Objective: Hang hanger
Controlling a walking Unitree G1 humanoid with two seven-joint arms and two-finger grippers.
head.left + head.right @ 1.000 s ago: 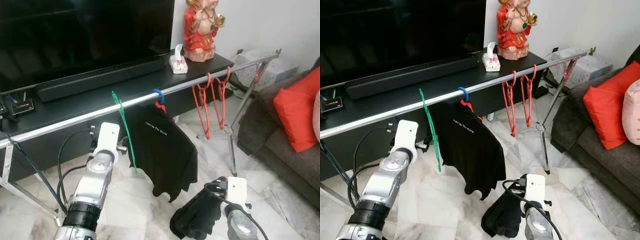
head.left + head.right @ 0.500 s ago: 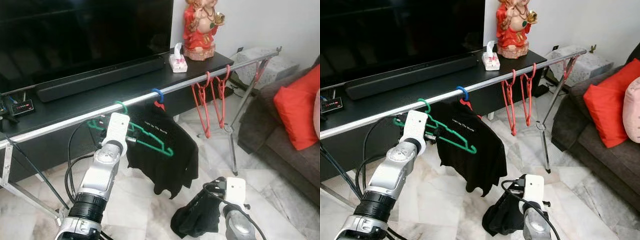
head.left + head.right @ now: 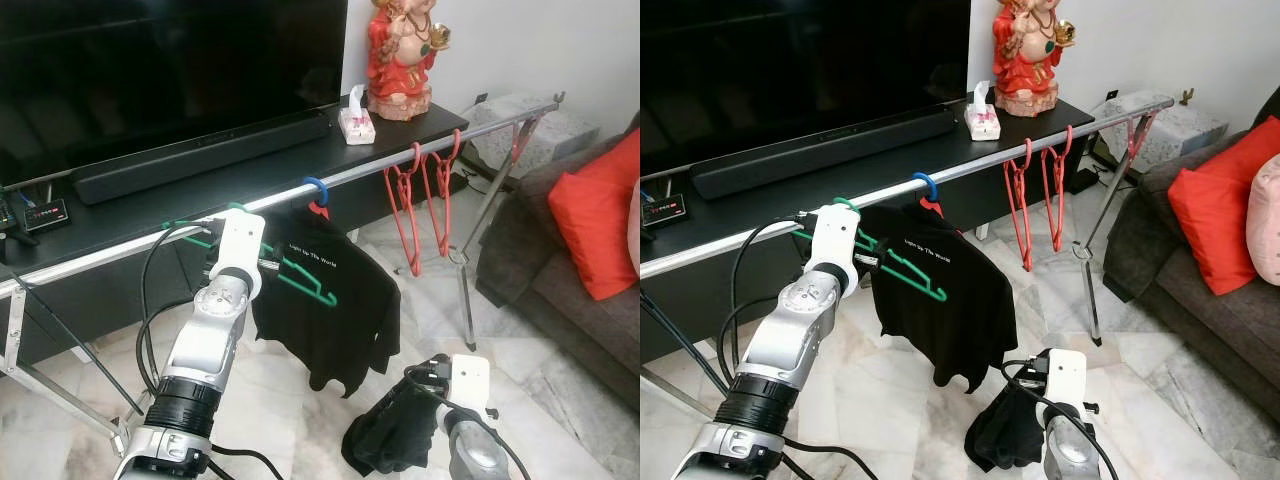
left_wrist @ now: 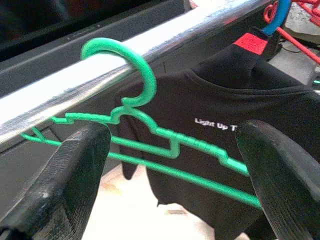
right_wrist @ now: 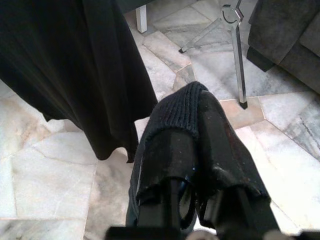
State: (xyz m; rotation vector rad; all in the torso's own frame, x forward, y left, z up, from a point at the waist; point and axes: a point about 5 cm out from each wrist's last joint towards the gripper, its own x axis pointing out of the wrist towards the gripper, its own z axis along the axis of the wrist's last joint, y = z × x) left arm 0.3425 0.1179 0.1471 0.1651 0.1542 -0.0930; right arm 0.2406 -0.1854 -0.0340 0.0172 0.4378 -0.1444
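A green plastic hanger (image 4: pixel 145 87) hangs by its hook on the silver rail (image 3: pixel 400 160), left of a black T-shirt (image 3: pixel 330 310) on a blue hanger (image 3: pixel 316 186). My left gripper (image 4: pixel 172 132) is raised just in front of the rail and open. Its fingers (image 4: pixel 75 165) stand wide apart on either side of the green hanger (image 3: pixel 300 278) without touching it. Low at the right, my right gripper (image 5: pixel 197 150) is shut on a black knit cloth (image 3: pixel 395 435), which drapes over its fingers above the floor.
Two red hangers (image 3: pixel 420 195) hang further right on the rail. Behind it a black bench carries a soundbar (image 3: pixel 200 155), a tissue box (image 3: pixel 356 125) and a red statue (image 3: pixel 400 55). A grey sofa with a red cushion (image 3: pixel 595 215) stands at the right.
The green hanger has turned from edge-on to broadside, and its hook now sits over the rail. My left arm has risen toward the rail. The right arm stays put.
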